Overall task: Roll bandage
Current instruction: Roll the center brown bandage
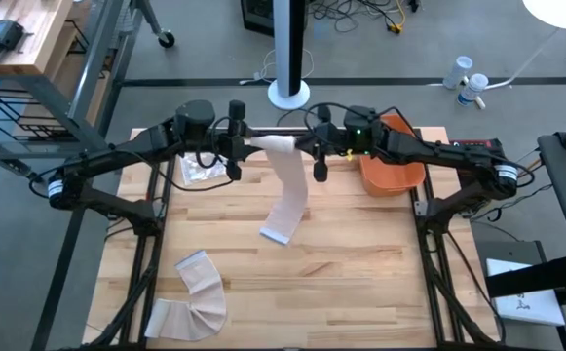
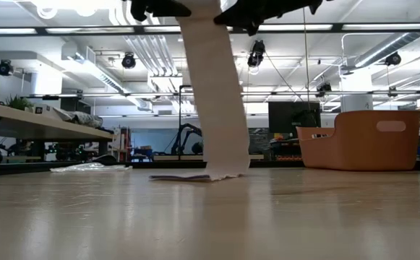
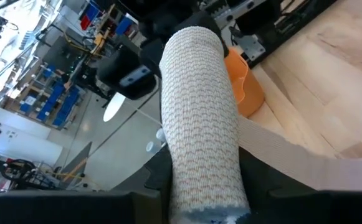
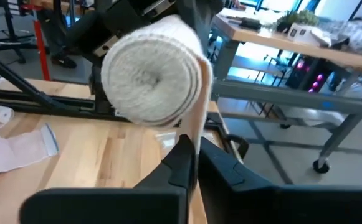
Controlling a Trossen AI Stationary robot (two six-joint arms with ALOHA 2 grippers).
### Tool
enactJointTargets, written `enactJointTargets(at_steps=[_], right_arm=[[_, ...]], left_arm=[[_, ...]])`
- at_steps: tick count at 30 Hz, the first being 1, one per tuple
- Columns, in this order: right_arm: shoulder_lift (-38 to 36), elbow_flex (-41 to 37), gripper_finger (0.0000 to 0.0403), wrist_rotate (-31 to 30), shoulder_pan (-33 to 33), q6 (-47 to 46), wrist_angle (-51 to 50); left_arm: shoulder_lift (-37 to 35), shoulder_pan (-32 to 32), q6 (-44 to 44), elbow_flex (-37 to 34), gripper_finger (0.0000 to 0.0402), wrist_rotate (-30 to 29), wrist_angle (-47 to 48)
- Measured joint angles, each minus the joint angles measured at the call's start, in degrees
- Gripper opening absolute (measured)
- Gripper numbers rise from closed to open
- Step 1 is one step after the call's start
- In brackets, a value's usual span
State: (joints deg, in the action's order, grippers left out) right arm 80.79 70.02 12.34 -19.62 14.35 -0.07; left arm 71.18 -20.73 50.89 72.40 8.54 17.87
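Tabletop [image 2: 210, 217] fills the near part of the low view, bare wood planks running back to where the bandage tail's loose end [image 2: 195, 175] lies flat on the boards. From there the strip [image 2: 213, 94] rises out of the top of that view, where both grippers are cut off to dark shapes. From above, the left gripper [image 1: 234, 156] and the right gripper [image 1: 319, 161] face each other over the table's far half with the bandage roll [image 1: 278, 144] between them. The left gripper's fingers sit either side of the roll [image 3: 199, 118], clamped on its end, though the pads themselves are hidden beneath it. The right gripper's fingers [image 4: 184, 162] are pressed together, pinching the hanging strip just below the roll [image 4: 149, 78]. A second loose bandage [image 1: 195, 292] lies at the near left corner. An orange bin [image 1: 392, 168] stands beneath the right arm, partly hidden. A crumpled plastic wrapper [image 1: 202, 172] lies half-hidden under the left arm.
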Motion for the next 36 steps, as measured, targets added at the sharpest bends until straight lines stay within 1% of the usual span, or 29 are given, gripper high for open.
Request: enactJointTargets(at_steps=[3, 6, 12, 15, 18, 22, 24, 27, 32, 36], right_arm=[[0.4, 0.0, 0.0042, 0.9, 0.0, -1.4, -1.0], [0.3, 0.0, 0.0081, 3.3, 0.0, -4.2, -0.4], [-0.2, 0.0, 0.0188, 5.2, 0.0, -12.8, 1.3], [-0.1, 0.0, 0.0244, 5.8, 0.0, -15.2, 1.6], [-0.1, 0.0, 0.0298, 6.1, 0.2, -18.6, 4.3], [-0.1, 0.0, 0.0351, 9.1, 0.9, -22.4, 8.0], [-0.1, 0.0, 0.0366, 9.2, 1.3, -24.1, 9.3], [0.4, 0.0, 0.0377, 8.8, 1.3, -28.8, 12.2], [2.7, 0.0, 0.038, 6.3, 1.2, -40.1, 18.6], [5.2, -0.1, 0.038, 5.4, 1.1, -46.1, 18.5]], left_arm=[[0.0, 0.0, 0.0, -0.2, 0.0108, 0.0, -0.3], [0.0, 0.0, 0.7, -0.2, 0.0108, 0.0, -0.3], [0.0, 0.0, 5.0, -0.2, 0.0098, -0.5, 0.0], [-0.1, 0.0, 6.8, -0.2, 0.0105, -0.5, 0.2], [-0.1, 0.0, 9.5, -0.1, 0.0111, -0.5, 0.1], [-0.1, 0.0, 10.1, -0.1, 0.0102, -0.6, -1.0], [-0.2, 0.0, 9.9, -0.1, 0.0097, -0.6, -1.8], [-0.1, 0.0, 9.7, -0.1, 0.0098, -0.6, -2.1], [0.0, 0.0, 9.7, -0.2, 0.0109, -0.6, -2.3], [0.0, 0.0, 9.7, -0.4, 0.0105, -0.6, -2.5]])
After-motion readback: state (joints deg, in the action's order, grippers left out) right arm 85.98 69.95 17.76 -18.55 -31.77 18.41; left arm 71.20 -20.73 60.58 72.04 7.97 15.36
